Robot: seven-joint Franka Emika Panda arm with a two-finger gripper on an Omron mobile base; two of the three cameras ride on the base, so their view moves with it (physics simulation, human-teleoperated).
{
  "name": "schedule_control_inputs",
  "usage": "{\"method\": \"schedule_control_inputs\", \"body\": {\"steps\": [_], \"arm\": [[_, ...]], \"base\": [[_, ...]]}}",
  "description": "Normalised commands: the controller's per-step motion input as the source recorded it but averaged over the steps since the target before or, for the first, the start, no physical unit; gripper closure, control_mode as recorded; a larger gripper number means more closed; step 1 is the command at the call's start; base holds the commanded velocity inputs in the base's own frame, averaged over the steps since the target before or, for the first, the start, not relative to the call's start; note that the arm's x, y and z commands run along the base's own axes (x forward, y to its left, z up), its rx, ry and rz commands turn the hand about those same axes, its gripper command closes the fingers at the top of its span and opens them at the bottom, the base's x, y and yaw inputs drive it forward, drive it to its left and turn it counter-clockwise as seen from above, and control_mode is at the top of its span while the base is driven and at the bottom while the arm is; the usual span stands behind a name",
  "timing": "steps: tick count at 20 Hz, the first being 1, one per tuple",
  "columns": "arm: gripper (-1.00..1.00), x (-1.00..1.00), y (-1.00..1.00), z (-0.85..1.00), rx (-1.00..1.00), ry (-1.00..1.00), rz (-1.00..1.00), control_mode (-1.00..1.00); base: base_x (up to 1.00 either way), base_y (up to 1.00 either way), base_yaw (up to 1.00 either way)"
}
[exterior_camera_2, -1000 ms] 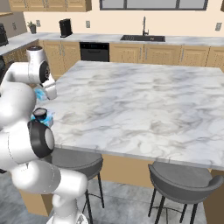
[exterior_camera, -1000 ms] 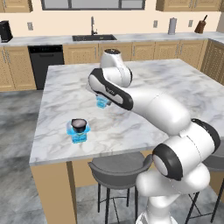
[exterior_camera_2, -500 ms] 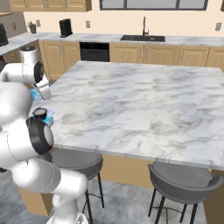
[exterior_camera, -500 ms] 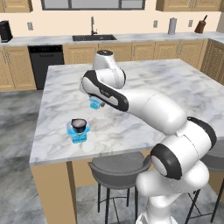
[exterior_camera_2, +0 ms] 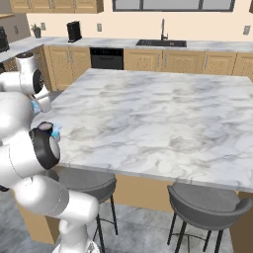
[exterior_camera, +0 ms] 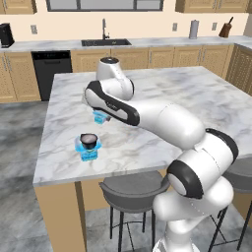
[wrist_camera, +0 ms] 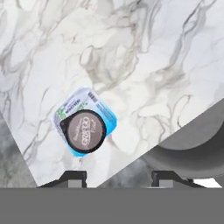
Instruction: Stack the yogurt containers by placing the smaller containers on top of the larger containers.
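On inspection, the squarish blue tub (exterior_camera: 88, 149) stood on the marble island counter (exterior_camera: 162, 98), near the front left corner as seen from the left base view, with the dark round cup (exterior_camera: 89, 141) already seated on top of it. The hand view, looking down from above, confirmed this stack: the dark cup (wrist_camera: 84, 130) sat roughly centred on the tub (wrist_camera: 109, 120), whose blue-green label showed at one edge, and the pair stood near the counter edge above a grey stool seat (wrist_camera: 192, 151). The tiny light-blue cup (exterior_camera: 101, 116) was seen in the left base view under the arm's hand, above the counter and well apart from the stack, towards the counter's middle; whether it touched the counter could not be told. The gripper (exterior_camera: 102, 116) appeared closed around that tiny cup, the jaws standing wide apart, though the fingers themselves were largely hidden by the arm in this view. In the hand view the gripper (wrist_camera: 118, 178) showed only as two dark tips at the bottom, and the cup between them could not be made out. In the right base view the stack (exterior_camera_2: 48, 129) was partly hidden behind the arm's body at the left edge of the counter.
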Motion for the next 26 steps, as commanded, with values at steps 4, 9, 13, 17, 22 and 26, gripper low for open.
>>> {"method": "schedule_control_inputs", "body": {"steps": [4, 9, 13, 17, 22, 26], "arm": [[1.00, 0.02, 0.08, 0.00, 0.00, 0.00, 0.00, -1.00], [1.00, 0.08, 0.00, -0.05, 0.01, 0.00, 0.01, -1.00], [1.00, 0.14, 0.00, -0.12, 0.00, 0.00, 0.00, -1.00], [1.00, 0.19, 0.03, -0.13, 0.00, 0.00, 0.00, -1.00], [1.00, 0.10, 0.13, -0.04, 0.00, 0.00, 0.00, -1.00], [1.00, 0.04, 0.12, -0.03, 0.00, 0.00, 0.00, -1.00]], "base": [[0.00, 0.00, 0.00], [0.00, 0.00, 0.00], [0.00, 0.00, 0.00], [0.00, 0.00, 0.00], [0.00, 0.00, 0.00], [0.00, 0.00, 0.00]]}}
